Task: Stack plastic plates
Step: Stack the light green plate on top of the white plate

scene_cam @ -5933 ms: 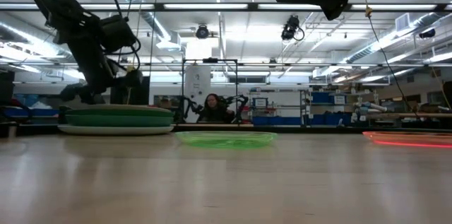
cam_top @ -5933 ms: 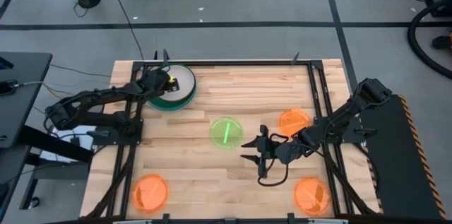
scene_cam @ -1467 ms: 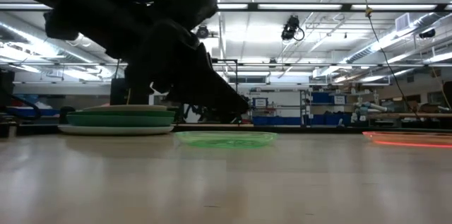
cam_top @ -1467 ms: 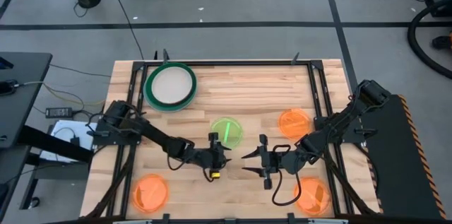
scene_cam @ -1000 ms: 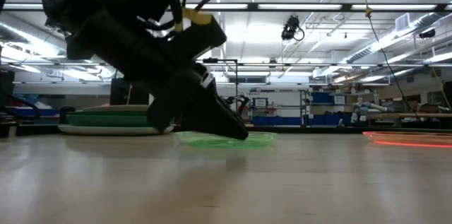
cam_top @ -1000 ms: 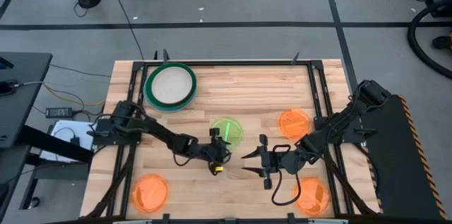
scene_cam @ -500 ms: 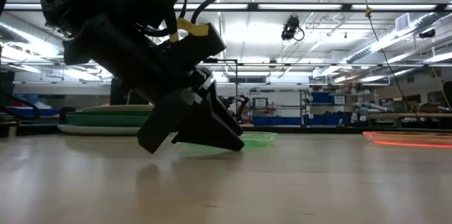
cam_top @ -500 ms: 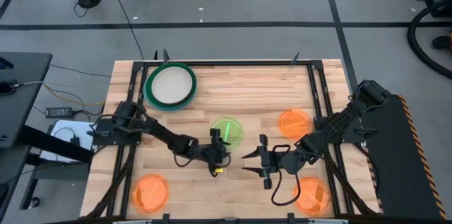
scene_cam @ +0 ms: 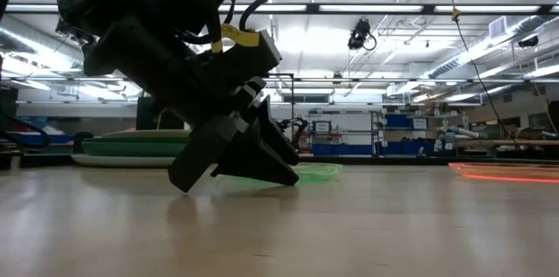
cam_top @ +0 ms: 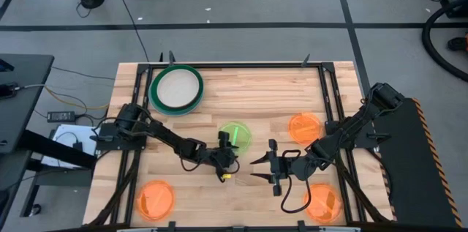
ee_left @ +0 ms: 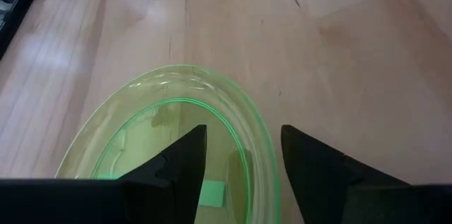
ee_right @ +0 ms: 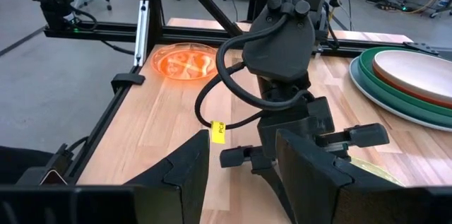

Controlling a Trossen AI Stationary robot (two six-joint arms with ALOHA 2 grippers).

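Neon-green plate (cam_top: 234,136) at frame centre, its near rim between the parted fingers of the left gripper (cam_top: 225,160), not yet clamped; right gripper (cam_top: 260,167), fingers wide, waits right of centre; large stack (cam_top: 176,90) upper left.

Neon-green plate (cam_top: 235,136) flat mid-table; 3 orange plates (cam_top: 304,125) apart; big stack (cam_top: 176,91) far-left.

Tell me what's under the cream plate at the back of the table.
The cream plate tops a stack: a red-brown plate beneath, then two green ones, then a pale one on the table.
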